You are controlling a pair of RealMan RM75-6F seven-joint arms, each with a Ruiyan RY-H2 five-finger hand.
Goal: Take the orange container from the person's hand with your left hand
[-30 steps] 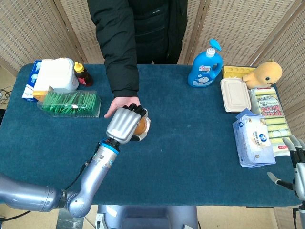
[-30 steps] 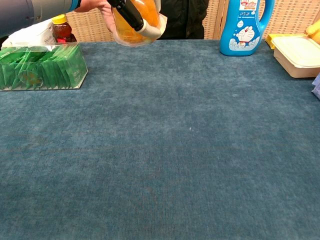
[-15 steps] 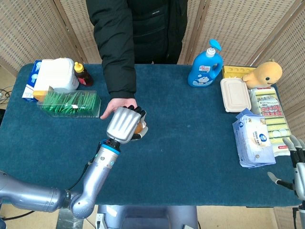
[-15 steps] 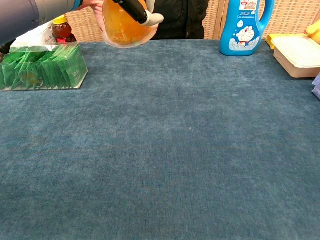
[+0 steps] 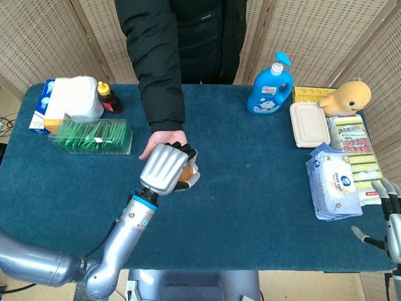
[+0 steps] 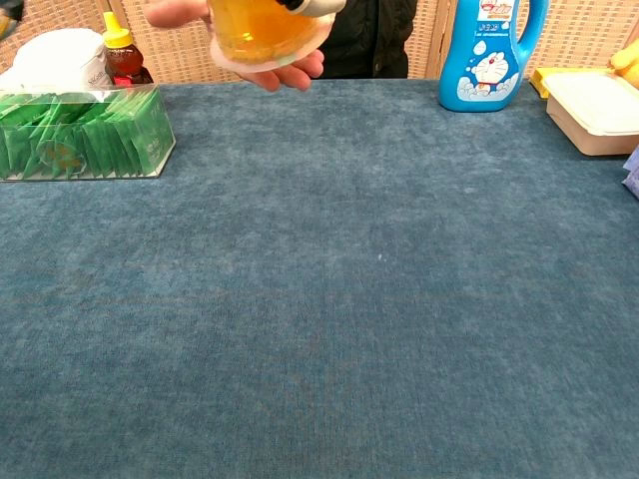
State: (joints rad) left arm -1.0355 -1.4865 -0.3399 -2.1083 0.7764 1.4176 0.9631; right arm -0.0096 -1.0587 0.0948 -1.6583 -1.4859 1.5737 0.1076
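two robot hands are in view. left robot hand (image 5: pixel 164 168): raised above the blue tabletop (image 5: pixel 250 188), fingers wrapped over the top of the orange container (image 5: pixel 186 170) — grasping it. in the chest view only a pale fingertip shows at the upper edge, on the container (image 6: pixel 262 30). the container is a clear tub with orange contents, held off the tabletop near the middle-left of the surface, right at the person's hand (image 5: pixel 161 140). the chest view shows the person's hand (image 6: pixel 280 72) beneath the tub, fingers touching its rim from below, palm up. the person wears a black jacket sleeve (image 5: pixel 158 63).

right robot hand (image 5: pixel 390 216): at the far right edge of the head view, beside the tabletop; only part of it shows, its fingers spread open and holding nothing.

other items on the tabletop:
- clear box of green packets (image 5: pixel 93 136), left side, just beside the person's hand
- white jar (image 5: pixel 76 97) and small red-brown bottle with yellow cap (image 5: pixel 108 98), behind the box
- blue pump bottle (image 5: pixel 270 84), rear centre-right
- beige lidded container (image 5: pixel 309 125) and yellow plush toy (image 5: pixel 346 96), rear right
- pack of wipes (image 5: pixel 333 182) — right edge, near the right robot hand
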